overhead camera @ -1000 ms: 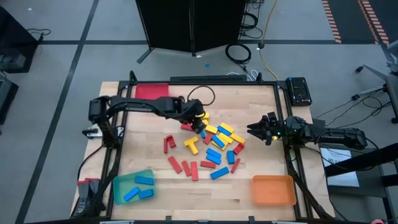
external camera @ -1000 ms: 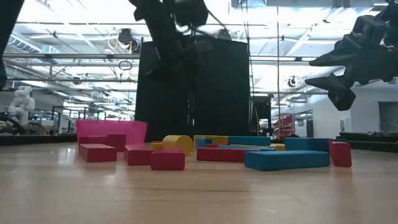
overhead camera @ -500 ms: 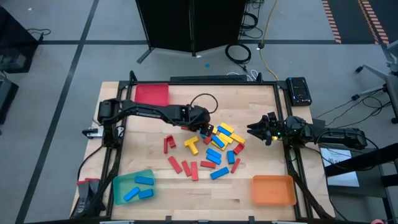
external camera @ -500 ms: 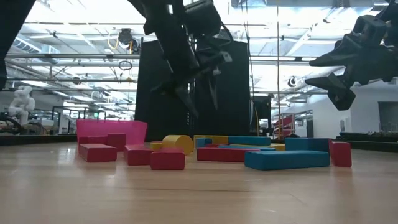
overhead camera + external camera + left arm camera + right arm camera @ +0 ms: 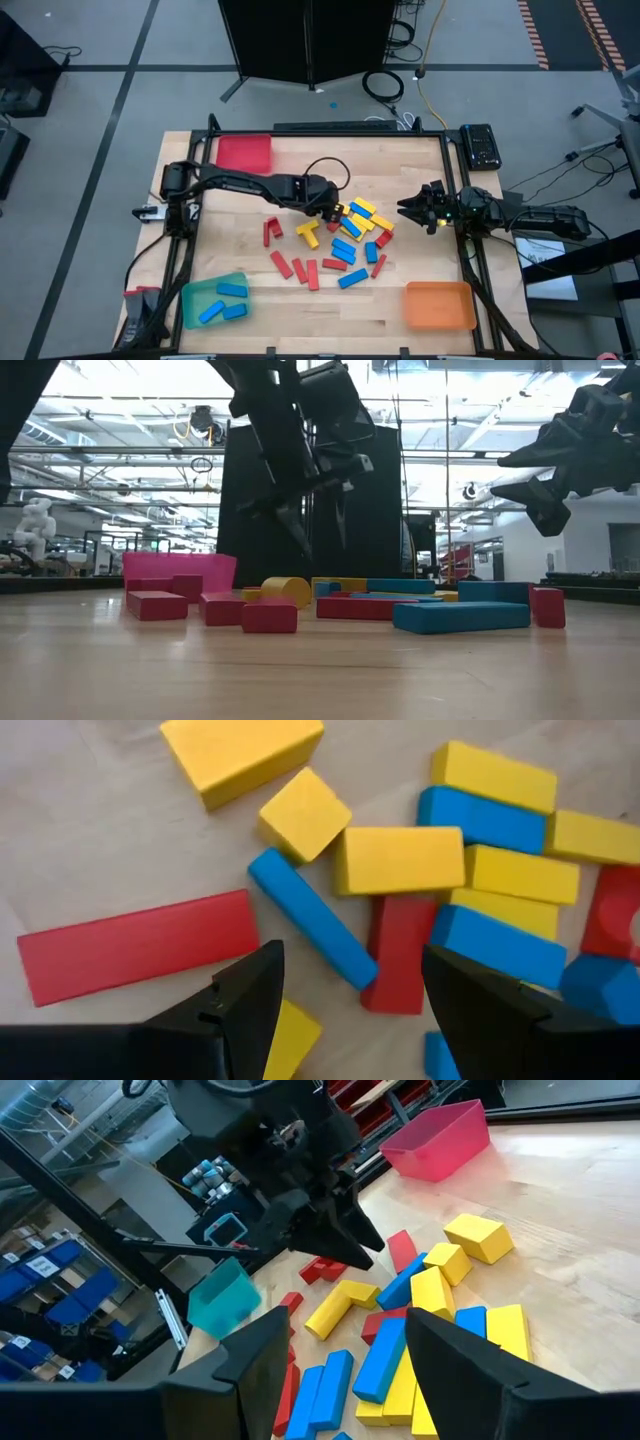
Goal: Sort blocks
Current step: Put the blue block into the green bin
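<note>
Red tray at table far edge, L gripper (image 5: 338, 210) jaws spread over blocks (image 5: 355, 225), R gripper (image 5: 408, 209) jaws spread

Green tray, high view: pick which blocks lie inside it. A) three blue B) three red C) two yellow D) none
A: in the high view the green tray at the table's near left corner holds three blue blocks, and no red or yellow ones show in it.
</note>
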Tool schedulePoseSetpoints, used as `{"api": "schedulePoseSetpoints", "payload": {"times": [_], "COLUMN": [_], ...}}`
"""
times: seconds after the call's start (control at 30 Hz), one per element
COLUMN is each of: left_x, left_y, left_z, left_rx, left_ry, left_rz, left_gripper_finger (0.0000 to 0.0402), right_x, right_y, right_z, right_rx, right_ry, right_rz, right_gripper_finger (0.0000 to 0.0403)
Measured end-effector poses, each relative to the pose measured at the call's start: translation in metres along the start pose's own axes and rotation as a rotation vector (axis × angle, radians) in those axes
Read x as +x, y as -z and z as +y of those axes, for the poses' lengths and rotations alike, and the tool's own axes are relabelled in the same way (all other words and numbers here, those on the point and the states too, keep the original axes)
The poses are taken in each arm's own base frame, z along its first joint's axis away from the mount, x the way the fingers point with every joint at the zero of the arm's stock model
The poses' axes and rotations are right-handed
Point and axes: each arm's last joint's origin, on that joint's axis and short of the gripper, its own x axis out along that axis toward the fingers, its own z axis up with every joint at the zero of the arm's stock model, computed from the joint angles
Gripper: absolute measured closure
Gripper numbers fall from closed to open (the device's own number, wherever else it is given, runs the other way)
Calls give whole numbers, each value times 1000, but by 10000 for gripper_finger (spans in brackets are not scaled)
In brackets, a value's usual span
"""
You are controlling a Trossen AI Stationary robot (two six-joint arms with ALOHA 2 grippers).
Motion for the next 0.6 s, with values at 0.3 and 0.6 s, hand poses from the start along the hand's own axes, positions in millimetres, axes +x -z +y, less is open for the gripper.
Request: {"api": "schedulePoseSetpoints", "payload": {"times": [0.3, 0.6], "left_x": [30, 46], "left_y": [5, 11], "left_z": [-1, 3], "left_rx": [-45, -59], "left_ry": [7, -32], "left_rz": [32, 80], "left_gripper_finger": [160, 177], "right_x": [1, 1], "right_y": [1, 1], "right_z": [0, -1], "right_rx": [0, -2], "right_ry": [6, 8], "right_rz": [8, 10], "right_gripper_finger": [204, 204]}}
